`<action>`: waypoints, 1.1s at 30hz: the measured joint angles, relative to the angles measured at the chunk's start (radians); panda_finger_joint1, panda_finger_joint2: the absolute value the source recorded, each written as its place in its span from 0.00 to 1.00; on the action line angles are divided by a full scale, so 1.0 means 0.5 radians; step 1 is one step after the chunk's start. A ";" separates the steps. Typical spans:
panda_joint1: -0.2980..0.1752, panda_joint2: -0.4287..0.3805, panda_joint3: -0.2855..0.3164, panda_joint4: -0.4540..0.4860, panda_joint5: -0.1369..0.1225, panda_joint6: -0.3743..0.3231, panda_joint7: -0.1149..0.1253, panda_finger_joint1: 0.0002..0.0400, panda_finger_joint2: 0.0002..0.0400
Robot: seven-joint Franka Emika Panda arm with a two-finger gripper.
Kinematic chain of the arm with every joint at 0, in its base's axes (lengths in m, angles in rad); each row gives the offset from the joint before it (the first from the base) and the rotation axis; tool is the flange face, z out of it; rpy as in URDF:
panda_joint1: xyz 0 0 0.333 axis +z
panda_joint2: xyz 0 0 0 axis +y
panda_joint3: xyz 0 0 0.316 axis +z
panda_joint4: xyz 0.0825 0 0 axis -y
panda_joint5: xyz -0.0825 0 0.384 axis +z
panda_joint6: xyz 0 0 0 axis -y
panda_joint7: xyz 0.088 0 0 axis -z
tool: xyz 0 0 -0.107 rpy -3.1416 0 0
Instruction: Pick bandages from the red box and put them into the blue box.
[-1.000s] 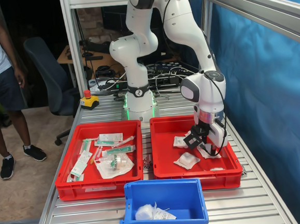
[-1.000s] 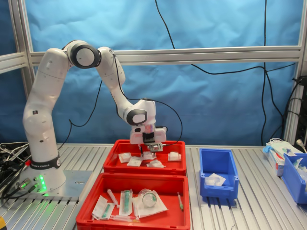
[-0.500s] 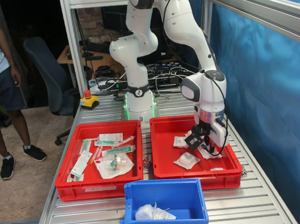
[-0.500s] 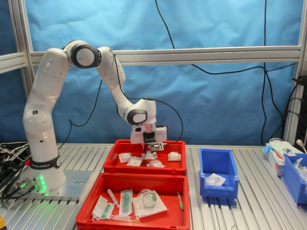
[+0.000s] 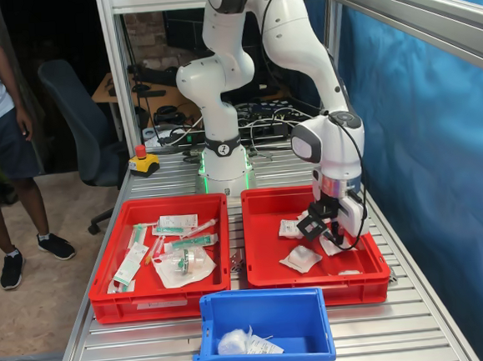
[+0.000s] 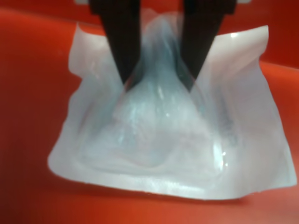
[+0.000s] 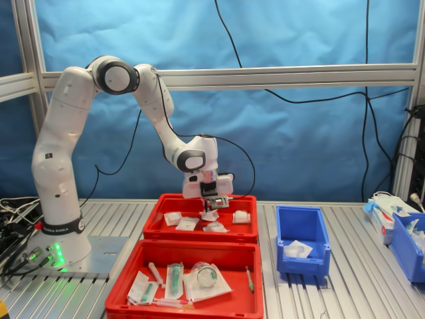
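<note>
A bandage (image 6: 168, 140) was being pinched by the closing gripper (image 6: 159, 81) and still lay on the floor of the red box (image 5: 265, 266) at the first exterior view's lower right, so lifting it for carriage to the blue box (image 5: 210, 317) was judged due.

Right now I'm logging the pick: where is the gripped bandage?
The bandage lies between the closing gripper fingers, still on the floor of the red box near the first exterior view's right wall.

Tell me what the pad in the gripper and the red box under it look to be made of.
The bandage: a soft white pad, probably gauze, sealed in thin translucent film; the wrapper creases and glints where the gripper pinches it. The red box: apparently moulded plastic, smooth and slightly glossy, with a uniform colour and a rolled rim.
</note>
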 joint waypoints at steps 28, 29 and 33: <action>0.001 -0.548 -0.244 0.003 0.000 -0.365 0.000 0.12 0.12; 0.001 -0.563 -0.256 0.006 0.000 -0.372 0.000 0.12 0.12; 0.001 -0.613 -0.310 0.026 0.000 -0.389 0.000 0.12 0.12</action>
